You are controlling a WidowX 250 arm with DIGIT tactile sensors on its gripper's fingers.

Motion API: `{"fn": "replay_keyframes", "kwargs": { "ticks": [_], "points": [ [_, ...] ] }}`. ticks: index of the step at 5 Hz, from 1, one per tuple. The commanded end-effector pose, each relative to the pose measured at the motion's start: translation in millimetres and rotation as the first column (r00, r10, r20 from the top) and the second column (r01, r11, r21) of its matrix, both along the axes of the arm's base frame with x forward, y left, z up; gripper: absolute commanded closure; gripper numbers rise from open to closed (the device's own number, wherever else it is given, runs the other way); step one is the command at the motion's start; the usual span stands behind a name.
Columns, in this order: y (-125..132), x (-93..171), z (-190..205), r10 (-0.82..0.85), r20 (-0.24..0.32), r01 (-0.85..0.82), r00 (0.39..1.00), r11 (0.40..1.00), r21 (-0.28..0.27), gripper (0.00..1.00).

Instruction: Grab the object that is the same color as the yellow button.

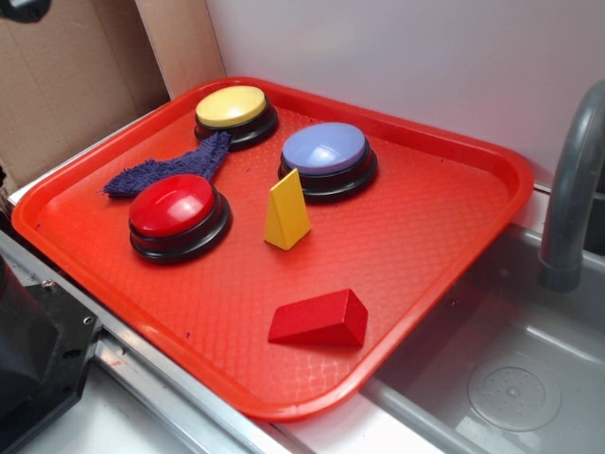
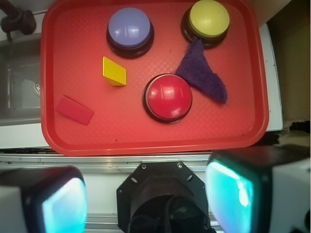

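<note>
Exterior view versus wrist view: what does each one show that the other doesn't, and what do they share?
Only the exterior view shows the yellow wedge's tall triangular face standing upright, and the grey faucet over the sink.

Only the wrist view shows the gripper, its fingers wide apart and holding nothing, well short of the tray.

Both show the yellow button, the lavender-blue button, the red button, the red wedge lying flat, and the purple cloth between the yellow and red buttons.

yellow wedge (image 1: 286,212), yellow button (image 1: 232,107), red tray (image 1: 425,236), purple cloth (image 1: 170,167)
</note>
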State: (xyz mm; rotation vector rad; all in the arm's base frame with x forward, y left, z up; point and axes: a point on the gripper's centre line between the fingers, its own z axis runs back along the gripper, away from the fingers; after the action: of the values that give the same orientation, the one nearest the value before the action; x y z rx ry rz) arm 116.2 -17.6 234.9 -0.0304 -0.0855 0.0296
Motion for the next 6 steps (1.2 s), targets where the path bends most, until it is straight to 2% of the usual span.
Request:
{"fn": "replay_keyframes", "kwargs": {
  "ticks": [1, 2, 3, 4, 5, 6],
  "points": [
    [0, 0, 0, 0.0, 0.0, 0.0, 1.0, 1.0, 0.0, 0.0],
    [-6, 19, -12, 0.001, 0.035, -0.001, 0.999, 1.0, 0.004, 0.0],
    [-19, 44, -33, 0.054, 0.06, -0.053, 0.997, 0.998, -0.023, 0.0],
    [-30, 60, -54, 0.106, 0.046, -0.103, 0.993, 0.993, -0.053, 0.0],
    [-39, 75, -81, 0.13, 0.048, -0.129, 0.99, 0.991, -0.036, 0.0],
    [-52, 88, -111, 0.132, 0.059, -0.134, 0.989, 0.991, 0.028, 0.0]
  ]
}}
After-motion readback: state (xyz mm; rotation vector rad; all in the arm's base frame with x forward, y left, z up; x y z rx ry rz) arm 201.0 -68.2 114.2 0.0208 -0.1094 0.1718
